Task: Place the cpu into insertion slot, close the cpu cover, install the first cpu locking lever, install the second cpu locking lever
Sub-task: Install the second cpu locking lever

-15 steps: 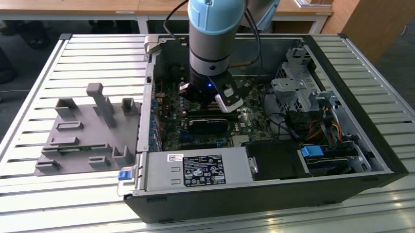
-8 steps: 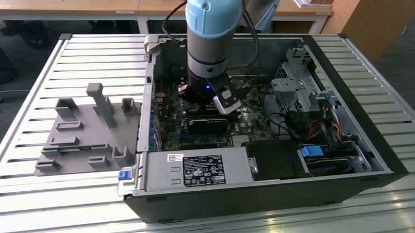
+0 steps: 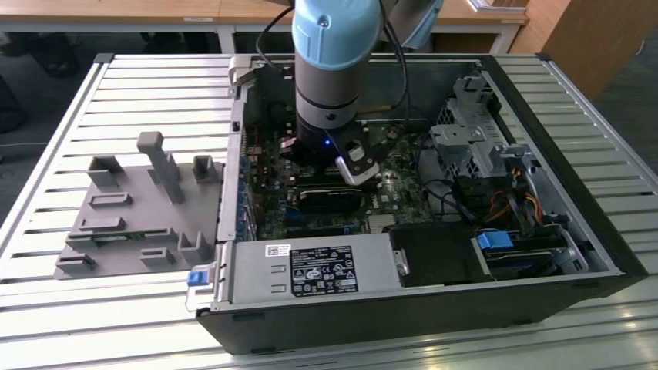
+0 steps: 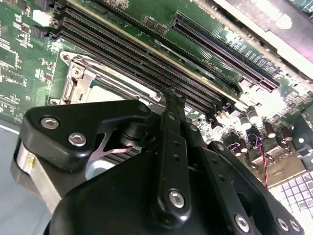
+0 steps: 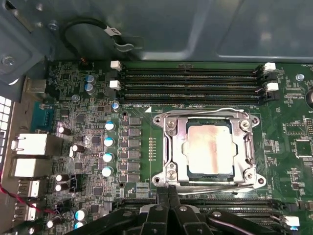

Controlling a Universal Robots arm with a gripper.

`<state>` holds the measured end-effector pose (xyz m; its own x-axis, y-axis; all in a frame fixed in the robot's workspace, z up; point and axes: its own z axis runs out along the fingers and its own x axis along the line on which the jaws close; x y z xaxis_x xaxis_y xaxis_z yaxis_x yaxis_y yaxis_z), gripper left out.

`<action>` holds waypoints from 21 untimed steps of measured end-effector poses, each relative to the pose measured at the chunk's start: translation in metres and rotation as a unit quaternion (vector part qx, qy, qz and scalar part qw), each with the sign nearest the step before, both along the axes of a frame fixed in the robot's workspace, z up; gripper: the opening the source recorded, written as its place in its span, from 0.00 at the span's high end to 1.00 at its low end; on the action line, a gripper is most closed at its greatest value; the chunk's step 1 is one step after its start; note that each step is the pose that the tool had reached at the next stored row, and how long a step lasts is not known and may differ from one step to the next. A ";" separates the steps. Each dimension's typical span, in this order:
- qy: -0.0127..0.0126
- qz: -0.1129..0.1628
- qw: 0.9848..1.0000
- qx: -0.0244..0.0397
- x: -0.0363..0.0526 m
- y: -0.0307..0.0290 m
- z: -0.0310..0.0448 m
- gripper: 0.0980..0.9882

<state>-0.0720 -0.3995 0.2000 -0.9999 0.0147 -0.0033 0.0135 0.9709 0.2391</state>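
Claw (image 5: 168, 193), fingers pressed together and holding nothing, poised as a narrow pusher at the edge of the slot (image 5: 168, 147), where the cpu (image 5: 209, 148) sits seated under the lowered cover (image 5: 249, 147) on the board (image 5: 288, 161).

In the exterior view, the insertion slot is hidden behind the arm (image 3: 329, 69). In the second wrist view, most of the cpu cover (image 4: 80, 78) is blocked by the gripper (image 4: 172, 95) linkage, and the cpu (image 4: 105, 93) is seen only as a sliver. In the first wrist view, the gripper body is cut off by the picture's edge.
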 end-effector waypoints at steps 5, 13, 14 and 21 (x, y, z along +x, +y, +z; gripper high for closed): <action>0.000 0.000 1.000 0.010 -0.0014 0.0004 -0.0023 0.99; 0.000 0.000 1.000 0.015 -0.0035 0.0030 -0.0061 0.99; 0.000 0.000 1.000 0.016 -0.0037 0.0036 -0.0066 0.99; 0.000 0.000 1.000 0.017 -0.0079 0.0065 -0.0099 0.99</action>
<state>-0.0799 -0.3930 0.1901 -0.9999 0.0149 -0.0027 0.0136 0.9623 0.2716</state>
